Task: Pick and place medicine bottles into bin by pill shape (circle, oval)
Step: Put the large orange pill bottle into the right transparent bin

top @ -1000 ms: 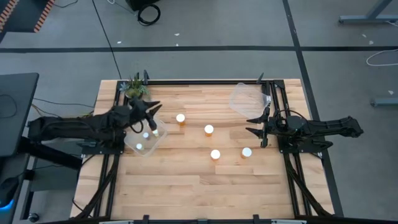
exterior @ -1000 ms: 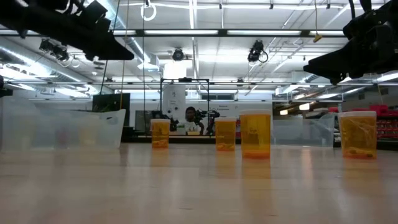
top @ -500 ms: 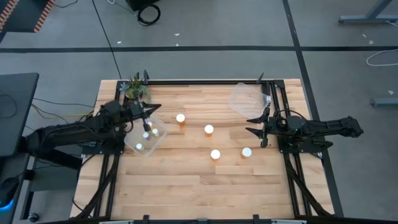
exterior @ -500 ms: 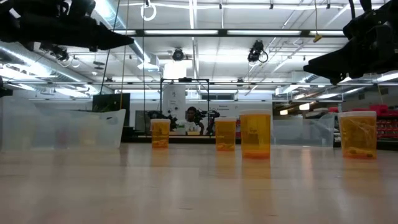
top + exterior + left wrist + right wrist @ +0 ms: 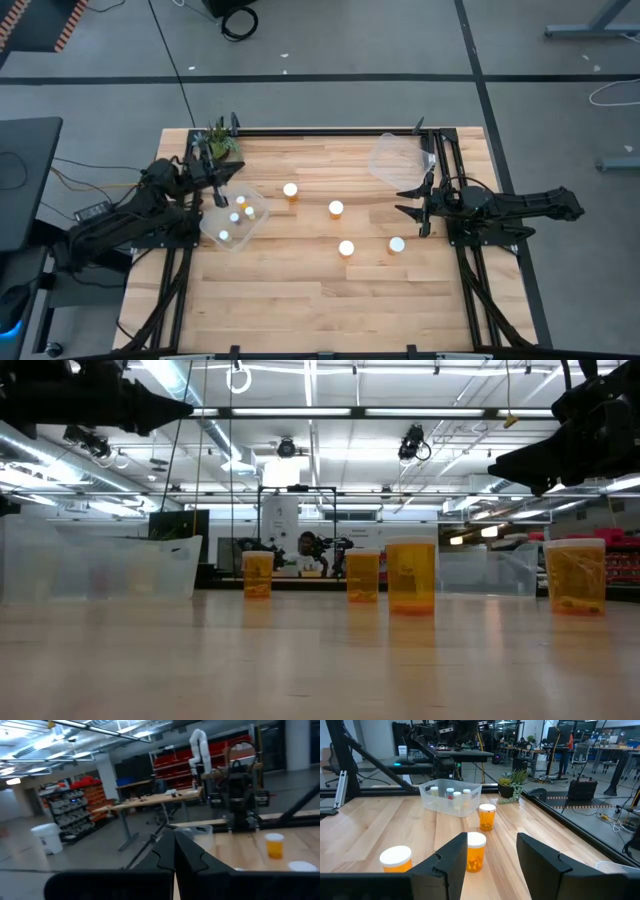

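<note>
- Left hand, fingers together and empty, hangs above the far-left edge of the left bin, which holds several medicine bottles.
- Right hand, fingers apart and empty, waits at the right.
- Four bottles stand mid-table.

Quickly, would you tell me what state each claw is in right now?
Left claw: closed, holding nothing, by the bin.
Right claw: open, holding nothing.

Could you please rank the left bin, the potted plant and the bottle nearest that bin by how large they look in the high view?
1. Left bin
2. Potted plant
3. Bottle, clearly smallest
</note>
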